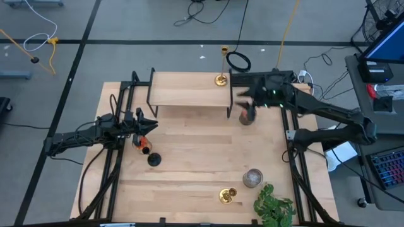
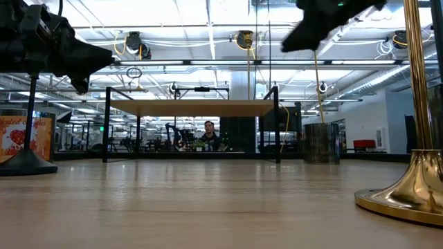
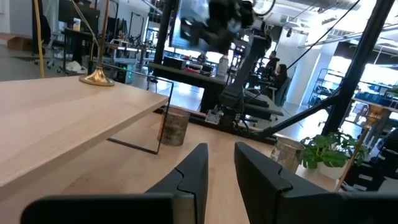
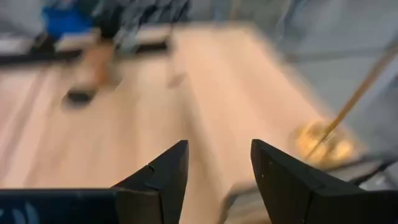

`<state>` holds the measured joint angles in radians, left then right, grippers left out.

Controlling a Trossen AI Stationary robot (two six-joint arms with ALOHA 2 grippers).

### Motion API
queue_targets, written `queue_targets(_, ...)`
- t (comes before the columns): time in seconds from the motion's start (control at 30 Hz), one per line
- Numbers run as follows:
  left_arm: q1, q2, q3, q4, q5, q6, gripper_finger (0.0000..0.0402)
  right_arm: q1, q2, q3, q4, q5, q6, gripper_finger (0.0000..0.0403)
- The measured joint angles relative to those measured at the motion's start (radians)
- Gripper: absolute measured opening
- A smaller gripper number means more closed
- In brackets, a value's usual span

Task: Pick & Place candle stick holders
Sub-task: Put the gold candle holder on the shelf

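Observation:
One gold candlestick [image 1: 221,79] stands by its round base on the raised wooden shelf [image 1: 189,89] at the back. It also shows in the right wrist view [image 4: 323,140] and the left wrist view [image 3: 96,78]. A second gold candlestick [image 1: 227,195] stands on the table near the front edge and shows large in the low view [image 2: 415,187]. The short black candlestick [image 1: 153,159] stands at the middle left. My right gripper [image 1: 242,99] is open and empty above the shelf's right end [image 4: 217,146]. My left gripper [image 1: 153,124] is open and empty at the table's left [image 3: 221,149].
A red-orange jar [image 1: 142,144] stands just under my left gripper. A dark jar [image 1: 246,116] stands by the shelf's right leg, and a grey jar [image 1: 252,178] and a green plant [image 1: 274,205] stand at the front right. A person shows far behind the table [image 2: 210,128].

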<state>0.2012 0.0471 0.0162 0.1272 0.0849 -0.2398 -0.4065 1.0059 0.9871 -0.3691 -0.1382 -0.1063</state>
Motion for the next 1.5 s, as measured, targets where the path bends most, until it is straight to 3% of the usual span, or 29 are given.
queue_targets(0.13, 0.0, 0.0, 0.0, 0.0, 0.0, 0.0, 0.0086, 0.128, -0.073, -0.037, -0.206, -0.074, 0.043, 0.017)
queue_targets(0.27, 0.0, 0.0, 0.0, 0.0, 0.0, 0.0, 0.0086, 0.288, -0.131, -0.169, -0.157, -0.172, 0.123, 0.017)
queue_targets(0.4, 0.0, 0.0, 0.0, 0.0, 0.0, -0.009, 0.0086, 0.456, -0.166, -0.318, 0.026, -0.18, 0.172, 0.017)
queue_targets(0.57, 0.0, 0.0, 0.0, -0.006, 0.016, -0.008, 0.0086, 0.641, -0.16, -0.49, 0.385, -0.176, 0.149, 0.017)
queue_targets(0.7, 0.0, 0.0, 0.0, 0.06, 0.067, -0.009, 0.0086, 0.741, -0.126, -0.602, 0.637, -0.087, 0.123, 0.017)
queue_targets(0.87, -0.003, 0.017, 0.021, 0.146, 0.165, -0.003, 0.0085, 0.801, -0.035, -0.685, 0.921, 0.033, 0.124, 0.017)
queue_targets(1.03, -0.034, 0.108, 0.152, 0.058, 0.185, 0.079, 0.0085, 0.817, 0.118, -0.677, 1.12, 0.034, 0.147, 0.017)
queue_targets(1.33, -0.124, 0.37, 0.481, -0.316, 0.179, 0.281, 0.0085, 0.842, 0.355, -0.592, 1.233, 0.005, 0.228, 0.017)
queue_targets(1.5, -0.185, 0.448, 0.543, -0.386, 0.176, 0.33, 0.0085, 0.88, 0.424, -0.533, 1.235, -0.075, 0.21, 0.017)
